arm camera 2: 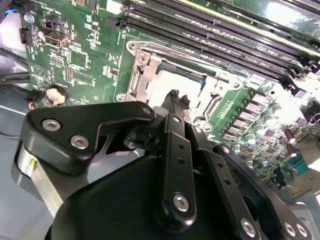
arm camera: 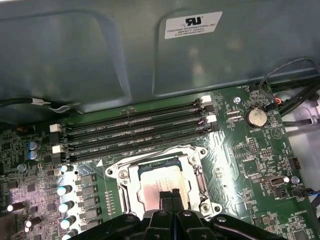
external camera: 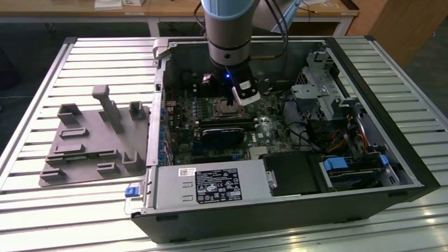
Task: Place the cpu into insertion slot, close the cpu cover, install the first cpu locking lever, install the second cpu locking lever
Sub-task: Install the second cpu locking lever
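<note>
Lab or workshop: open computer case (external camera: 280,199) on slatted metal bench (external camera: 70,210), wooden desks (external camera: 175,10) behind.

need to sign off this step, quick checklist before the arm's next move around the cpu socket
1. cpu seated flat in the socket: ok, silver top shows inside the frame.
2. cpu cover closed over the chip: ok, it looks to lie flat around it.
3. gripper over the socket: ok, its tips sit together above the chip's edge.
4. Locking levers latched: cannot tell.
5. Memory slots clear of the arm: ok.
</note>
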Tool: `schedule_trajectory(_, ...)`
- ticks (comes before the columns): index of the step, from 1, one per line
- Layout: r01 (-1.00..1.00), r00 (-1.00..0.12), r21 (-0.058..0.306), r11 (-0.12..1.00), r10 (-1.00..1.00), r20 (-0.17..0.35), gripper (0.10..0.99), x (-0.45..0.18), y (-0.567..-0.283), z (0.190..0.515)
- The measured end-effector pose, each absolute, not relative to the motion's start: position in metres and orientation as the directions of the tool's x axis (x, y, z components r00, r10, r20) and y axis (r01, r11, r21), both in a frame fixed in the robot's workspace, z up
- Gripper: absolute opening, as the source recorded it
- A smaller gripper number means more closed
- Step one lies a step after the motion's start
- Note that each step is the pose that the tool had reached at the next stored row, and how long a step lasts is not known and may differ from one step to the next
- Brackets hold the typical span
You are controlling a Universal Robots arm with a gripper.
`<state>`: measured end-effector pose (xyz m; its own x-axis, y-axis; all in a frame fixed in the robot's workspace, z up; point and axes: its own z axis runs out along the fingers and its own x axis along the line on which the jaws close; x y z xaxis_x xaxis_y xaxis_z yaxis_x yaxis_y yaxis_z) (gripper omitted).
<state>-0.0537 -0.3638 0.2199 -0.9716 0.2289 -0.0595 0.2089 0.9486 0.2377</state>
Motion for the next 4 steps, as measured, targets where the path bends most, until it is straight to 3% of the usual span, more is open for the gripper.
schedule_trajectory(4, 0.209, -0.972, 0.237, 0.949, 0.229, -0.059, 0.106, -0.0537, -0.3638, 0.22)
